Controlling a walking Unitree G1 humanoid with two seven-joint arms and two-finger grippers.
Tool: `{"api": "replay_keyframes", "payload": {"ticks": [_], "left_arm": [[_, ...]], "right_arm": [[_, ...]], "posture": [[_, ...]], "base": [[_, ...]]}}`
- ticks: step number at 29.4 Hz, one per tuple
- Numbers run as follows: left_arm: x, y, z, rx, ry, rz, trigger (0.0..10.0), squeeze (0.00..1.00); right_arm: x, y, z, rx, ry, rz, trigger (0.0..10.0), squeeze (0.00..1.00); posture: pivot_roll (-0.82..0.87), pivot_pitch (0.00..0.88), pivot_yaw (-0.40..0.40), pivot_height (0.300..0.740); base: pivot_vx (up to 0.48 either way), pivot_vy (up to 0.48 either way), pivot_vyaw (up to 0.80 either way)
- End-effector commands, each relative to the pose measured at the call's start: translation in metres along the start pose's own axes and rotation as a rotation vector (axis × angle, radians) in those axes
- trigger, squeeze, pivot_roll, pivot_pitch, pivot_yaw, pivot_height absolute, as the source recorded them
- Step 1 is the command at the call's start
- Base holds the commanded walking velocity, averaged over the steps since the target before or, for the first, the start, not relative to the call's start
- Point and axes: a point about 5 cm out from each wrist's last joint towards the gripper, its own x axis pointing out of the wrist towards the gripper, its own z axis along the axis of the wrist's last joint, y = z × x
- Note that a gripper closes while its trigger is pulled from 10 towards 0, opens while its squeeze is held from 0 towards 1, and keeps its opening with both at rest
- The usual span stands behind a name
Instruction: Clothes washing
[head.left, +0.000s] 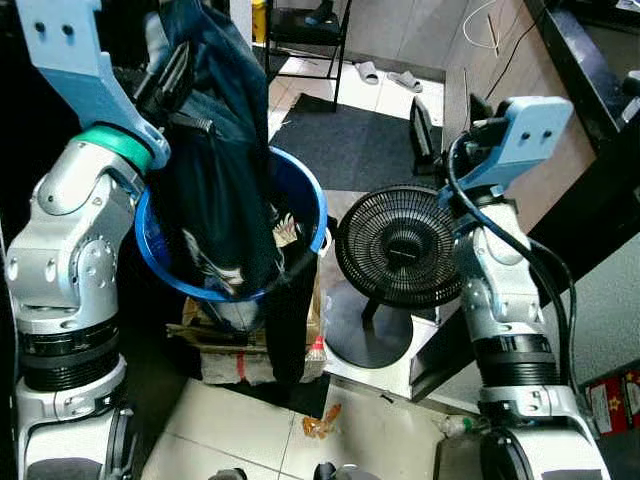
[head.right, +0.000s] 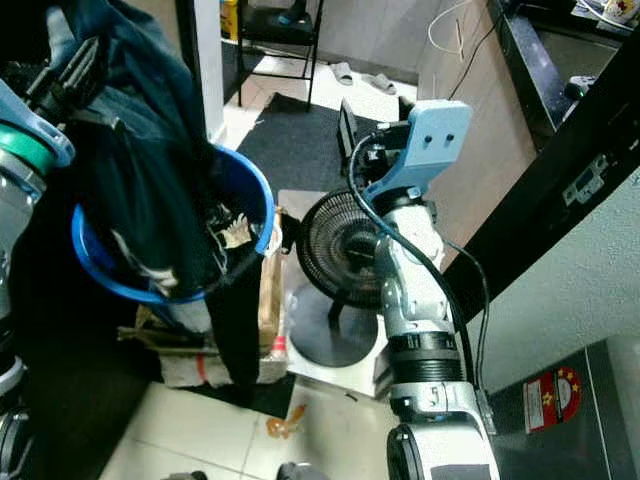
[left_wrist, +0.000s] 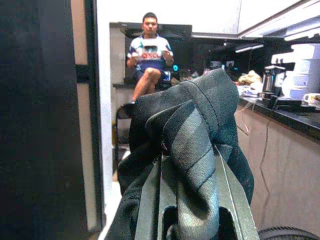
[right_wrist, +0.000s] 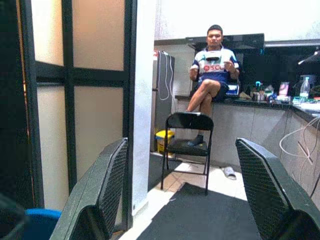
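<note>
Left gripper (left_wrist: 192, 200) was clamped on a fold of dark blue denim garment (head.left: 225, 190) hanging limp, probably heavy, above the round blue plastic basin (head.left: 305, 195); right gripper (right_wrist: 192, 200) was empty, fingers spread.
</note>
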Motion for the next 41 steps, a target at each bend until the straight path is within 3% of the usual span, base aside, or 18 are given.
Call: {"api": "replay_keyframes", "payload": {"ticks": [1,6,15,41], "left_arm": [[0.0011,-0.0065,0.0086,0.024,-0.048,-0.032,10.0,0.0],[0.004,-0.0104,0.0056,0.02,-0.036,-0.034,10.0,0.0],[0.0033,-0.009,0.0042,0.012,-0.018,-0.019,10.0,0.0],[0.0025,-0.0039,0.0034,0.036,0.001,-0.013,10.0,0.0]], "right_arm": [[0.0008,-0.0059,0.0045,-0.007,-0.009,-0.018,10.0,0.0],[0.0016,-0.0084,0.0059,-0.02,-0.009,-0.032,10.0,0.0],[-0.0009,-0.0141,0.0057,-0.008,0.012,-0.069,10.0,0.0],[-0.0038,-0.0054,0.0012,0.029,0.035,-0.08,10.0,0.0]], "posture": [[0.07,0.007,-0.042,0.74],[0.06,0.003,-0.034,0.74],[0.07,0.006,-0.028,0.74],[0.09,0.016,-0.009,0.74]], "base": [[0.0,0.0,0.0],[0.0,0.0,0.0],[0.0,0.0,-0.8],[0.0,0.0,-0.8]]}}
